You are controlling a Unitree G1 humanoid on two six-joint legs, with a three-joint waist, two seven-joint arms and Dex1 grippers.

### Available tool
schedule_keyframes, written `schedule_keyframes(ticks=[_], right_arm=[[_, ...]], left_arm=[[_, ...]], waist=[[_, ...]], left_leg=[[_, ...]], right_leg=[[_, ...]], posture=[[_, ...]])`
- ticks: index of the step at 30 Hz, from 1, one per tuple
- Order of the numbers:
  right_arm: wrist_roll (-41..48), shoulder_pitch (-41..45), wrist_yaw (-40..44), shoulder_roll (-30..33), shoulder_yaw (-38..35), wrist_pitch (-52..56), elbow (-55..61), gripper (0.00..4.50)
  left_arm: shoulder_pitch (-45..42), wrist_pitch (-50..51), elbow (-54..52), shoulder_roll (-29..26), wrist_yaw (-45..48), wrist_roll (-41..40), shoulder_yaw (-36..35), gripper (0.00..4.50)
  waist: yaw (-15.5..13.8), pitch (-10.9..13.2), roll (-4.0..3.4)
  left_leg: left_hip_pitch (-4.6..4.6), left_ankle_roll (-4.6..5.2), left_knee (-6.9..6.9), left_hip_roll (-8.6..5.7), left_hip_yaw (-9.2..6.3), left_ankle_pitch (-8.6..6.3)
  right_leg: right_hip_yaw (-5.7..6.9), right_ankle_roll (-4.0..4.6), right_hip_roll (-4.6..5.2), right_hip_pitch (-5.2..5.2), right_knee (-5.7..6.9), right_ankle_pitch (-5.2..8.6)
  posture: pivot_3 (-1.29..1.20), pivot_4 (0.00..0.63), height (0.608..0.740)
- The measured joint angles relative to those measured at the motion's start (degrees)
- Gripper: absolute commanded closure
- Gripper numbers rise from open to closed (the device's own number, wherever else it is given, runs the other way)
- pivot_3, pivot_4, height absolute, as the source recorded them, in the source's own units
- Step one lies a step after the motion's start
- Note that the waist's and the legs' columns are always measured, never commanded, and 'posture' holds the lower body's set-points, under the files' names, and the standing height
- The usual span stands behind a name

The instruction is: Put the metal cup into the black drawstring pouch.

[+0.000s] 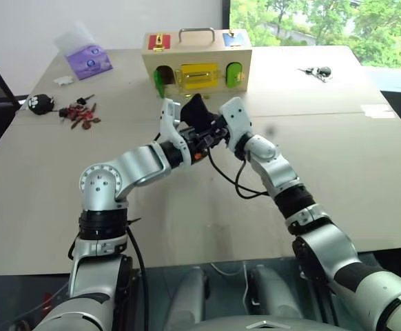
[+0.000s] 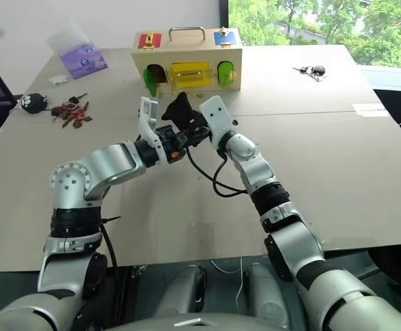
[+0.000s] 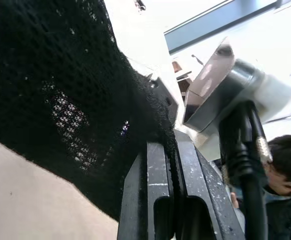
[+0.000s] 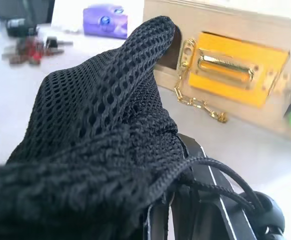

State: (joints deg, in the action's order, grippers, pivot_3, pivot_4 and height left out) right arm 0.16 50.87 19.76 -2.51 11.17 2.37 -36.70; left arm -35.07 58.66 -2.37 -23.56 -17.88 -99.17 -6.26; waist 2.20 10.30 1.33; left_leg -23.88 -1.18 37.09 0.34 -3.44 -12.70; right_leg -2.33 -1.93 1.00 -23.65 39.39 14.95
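Note:
The black drawstring pouch (image 1: pixel 199 110), made of open mesh fabric, hangs above the middle of the table between my two hands. My left gripper (image 3: pixel 171 155) is shut on the pouch's edge, its fingers pressed together with mesh (image 3: pixel 60 90) pinched between them. My right gripper (image 4: pixel 178 200) is shut on the bunched mouth of the pouch (image 4: pixel 100 125), where the black cord (image 4: pixel 210 172) runs out. In the head views the two grippers meet at the pouch (image 2: pixel 180 110), left gripper (image 1: pixel 199 141) and right gripper (image 1: pixel 218 129) close together. The metal cup is out of view.
A wooden latch box (image 1: pixel 197 58) with a yellow latch and a gold chain stands just behind the pouch. Far left lie a black-and-white toy (image 1: pixel 40 103), red keys (image 1: pixel 82 114) and a purple packet (image 1: pixel 89 61). More keys (image 1: pixel 316 71) lie far right. A person's head (image 3: pixel 285 165) shows only in the left wrist view.

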Motion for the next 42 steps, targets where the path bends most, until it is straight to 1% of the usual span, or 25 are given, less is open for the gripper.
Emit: schedule_keyframes(ticks=[2,5,6,7,10,11,12,13,14,15,16,17,18,19,22,23,25,27,29,31,33,37,39,42], right_arm=[[0.0,-0.4,0.4,-0.1,-0.2,0.2,0.3,4.45],[1.1,-2.4,2.0,-0.1,-1.0,3.3,4.4,4.45],[2.4,-3.5,3.2,0.0,-1.3,5.5,6.8,3.94],[3.0,-4.2,4.0,0.1,-1.5,6.8,8.4,3.79],[5.3,-7.0,6.8,2.0,-1.8,13.4,15.3,2.68],[5.9,-8.2,7.4,2.8,-1.8,16.2,18.0,2.15],[6.2,-9.6,8.4,4.6,-1.2,20.1,22.6,1.63],[6.3,-9.7,8.5,4.8,-1.2,20.6,23.1,1.63],[6.9,-9.9,9.0,6.5,-1.3,23.6,25.8,1.63],[7.8,-10.1,9.9,7.4,-1.3,26.3,28.5,1.28],[8.8,-10.4,11.1,9.3,-1.5,29.3,32.1,1.07],[9.2,-10.5,11.5,9.8,-1.5,30.2,33.6,0.78],[9.5,-10.7,12.1,11.4,-1.3,32.4,36.3,0.32],[9.9,-10.7,12.5,12.5,-1.3,34.4,39.2,0.04],[11.5,-10.8,13.8,15.6,-0.8,39.3,45.9,0.04],[13.5,-10.8,15.4,18.3,-0.9,42.7,50.0,0.04],[16.1,-11.0,17.5,20.8,-1.9,45.3,53.6,0.04],[17.6,-11.2,18.3,22.4,-2.7,46.6,55.3,0.04],[18.1,-12.3,19.4,26.1,-2.8,46.6,58.3,0.04],[16.9,-14.8,21.2,32.0,-1.3,45.3,60.5,0.04],[14.9,-16.9,21.2,34.3,0.4,43.6,60.3,0.04],[12.1,-19.2,18.9,32.1,2.1,40.1,57.3,0.04],[11.8,-19.7,17.6,29.0,2.1,38.9,55.6,0.04],[11.0,-20.6,15.7,23.0,4.5,35.6,50.6,0.04]], left_arm=[[0.0,0.2,0.0,-0.1,1.6,1.2,0.1,4.50],[0.0,0.3,0.1,0.0,4.5,2.7,0.0,4.50],[0.0,0.5,0.2,0.0,6.1,3.2,-0.3,4.50],[0.1,0.6,0.3,-0.1,7.3,3.6,-0.4,4.50],[0.2,0.6,0.5,-1.1,14.7,7.7,-0.5,4.50],[0.3,0.5,0.5,-1.8,17.8,9.7,-0.4,4.50],[0.6,-0.6,0.6,-3.0,22.2,13.4,-0.6,4.50],[0.7,-0.8,0.7,-3.2,22.7,13.9,-0.7,4.50],[0.9,-1.1,0.7,-3.7,25.2,16.0,-0.7,4.50],[1.2,-1.2,0.9,-4.5,27.1,17.6,-0.6,4.50],[1.4,-1.5,1.5,-5.3,29.8,20.1,-0.6,4.50],[1.4,-1.6,1.9,-5.7,30.8,21.0,-0.6,4.50],[1.4,-1.6,2.9,-6.1,32.9,22.4,-0.6,4.50],[1.4,-1.6,4.1,-6.6,34.8,23.7,-0.7,4.50],[1.4,-1.7,6.0,-7.6,39.1,26.4,-0.7,4.50],[1.4,-2.2,6.8,-8.2,42.2,28.5,-0.8,4.50],[1.1,-2.3,8.2,-8.9,45.0,30.3,-1.6,4.50],[0.5,-2.3,9.3,-9.3,46.8,31.4,-1.9,4.50],[-0.5,-2.3,10.5,-10.7,49.7,33.6,-2.0,4.50],[-1.1,-2.2,10.9,-12.4,52.4,36.0,-2.2,4.50],[-1.2,-2.1,11.2,-13.4,54.1,37.4,-2.2,4.50],[-1.8,-1.4,11.2,-13.7,57.0,39.7,-2.2,4.50],[-1.8,-0.9,11.0,-13.8,57.9,40.4,-2.2,4.50],[-1.8,0.5,10.8,-14.0,58.9,40.6,-2.6,4.50]], waist=[[0.0,0.0,0.00],[0.0,0.0,0.00],[0.0,0.0,0.00],[0.0,0.0,0.00],[0.0,0.0,0.00],[0.0,0.0,-0.01],[0.0,0.0,-0.02],[0.1,0.0,-0.02],[0.1,0.0,-0.02],[0.1,0.0,-0.02],[0.1,0.0,-0.02],[0.1,0.0,-0.02],[0.1,0.0,-0.03],[0.1,0.0,-0.03],[0.1,0.0,-0.03],[0.1,0.0,-0.03],[0.1,0.0,-0.03],[0.1,0.0,-0.03],[0.1,0.0,-0.02],[0.0,0.0,-0.02],[0.0,0.0,-0.02],[0.3,0.0,-0.02],[0.3,0.0,-0.02],[0.3,0.0,-0.01]], left_leg=[[0.00,-0.01,-0.01,0.02,-0.03,0.00],[0.00,0.00,-0.02,0.03,-0.08,0.00],[0.00,0.00,-0.02,0.04,-0.10,0.00],[0.00,0.00,-0.02,0.03,-0.11,0.00],[0.00,0.00,-0.03,0.02,-0.07,0.00],[0.01,0.00,-0.04,0.02,-0.06,0.00],[0.01,0.01,-0.05,0.02,-0.03,0.00],[0.02,0.01,-0.05,0.02,-0.02,-0.01],[0.02,0.03,-0.06,0.02,-0.02,-0.02],[0.02,0.05,-0.06,0.03,-0.03,-0.03],[0.03,0.11,-0.07,0.02,-0.02,-0.07],[0.03,0.13,-0.08,0.02,-0.02,-0.08],[0.03,0.18,-0.09,0.02,0.00,-0.10],[0.03,0.20,-0.10,0.03,0.00,-0.12],[0.02,0.23,-0.12,0.02,-0.01,-0.13],[0.02,0.23,-0.14,0.02,-0.01,-0.14],[0.01,0.24,-0.19,0.03,-0.03,-0.14],[0.01,0.25,-0.22,0.03,-0.02,-0.14],[-0.01,0.25,-0.28,0.03,0.00,-0.15],[-0.01,0.25,-0.36,0.02,0.03,-0.15],[-0.02,0.25,-0.44,0.02,0.05,-0.15],[0.02,0.24,-0.52,0.08,0.05,-0.14],[0.04,0.24,-0.53,0.09,0.03,-0.14],[0.03,0.20,-0.52,0.09,0.03,-0.11]], right_leg=[[0.02,0.00,-0.01,0.00,0.00,0.00],[0.00,0.00,0.00,-0.01,0.00,0.00],[0.00,0.00,0.00,0.00,0.00,0.00],[0.00,0.00,0.00,0.00,-0.01,0.00],[0.02,0.00,-0.02,0.00,-0.01,0.00],[0.03,0.01,-0.03,-0.01,-0.01,0.00],[0.03,0.01,-0.03,-0.01,0.00,0.01],[0.02,0.01,-0.03,-0.01,0.00,0.01],[0.02,0.01,-0.03,-0.01,0.00,0.01],[0.02,0.01,-0.03,-0.01,-0.01,0.01],[0.02,0.01,-0.04,-0.01,-0.01,0.01],[0.03,0.01,-0.04,-0.01,-0.01,0.01],[0.04,0.00,-0.04,-0.01,-0.02,0.01],[0.04,0.00,-0.04,-0.01,-0.03,0.01],[0.05,0.00,-0.02,-0.01,-0.08,0.02],[0.05,0.00,-0.02,-0.01,-0.13,0.02],[0.06,0.00,-0.01,0.01,-0.21,0.01],[0.10,0.00,-0.02,0.01,-0.25,0.01],[0.15,0.00,-0.01,0.03,-0.36,0.01],[0.14,-0.01,0.00,0.03,-0.47,0.02],[0.11,-0.01,0.02,0.02,-0.53,0.02],[0.03,-0.01,-0.02,-0.03,-0.50,0.02],[0.02,-0.01,-0.02,-0.02,-0.50,0.02],[0.01,-0.01,-0.01,-0.02,-0.50,0.02]], posture=[[0.00,0.150,0.740],[0.00,0.150,0.740],[0.00,0.150,0.740],[0.00,0.150,0.740],[0.00,0.150,0.740],[0.00,0.150,0.740],[0.00,0.150,0.740],[0.00,0.150,0.740],[0.00,0.150,0.740],[0.00,0.150,0.740],[0.00,0.150,0.740],[0.00,0.150,0.740],[0.00,0.150,0.740],[0.00,0.150,0.740],[0.00,0.150,0.740],[0.00,0.150,0.740],[0.00,0.150,0.740],[0.00,0.150,0.740],[0.00,0.150,0.740],[0.00,0.150,0.740],[0.00,0.150,0.740],[0.00,0.150,0.740],[0.00,0.150,0.740],[0.00,0.150,0.740]])
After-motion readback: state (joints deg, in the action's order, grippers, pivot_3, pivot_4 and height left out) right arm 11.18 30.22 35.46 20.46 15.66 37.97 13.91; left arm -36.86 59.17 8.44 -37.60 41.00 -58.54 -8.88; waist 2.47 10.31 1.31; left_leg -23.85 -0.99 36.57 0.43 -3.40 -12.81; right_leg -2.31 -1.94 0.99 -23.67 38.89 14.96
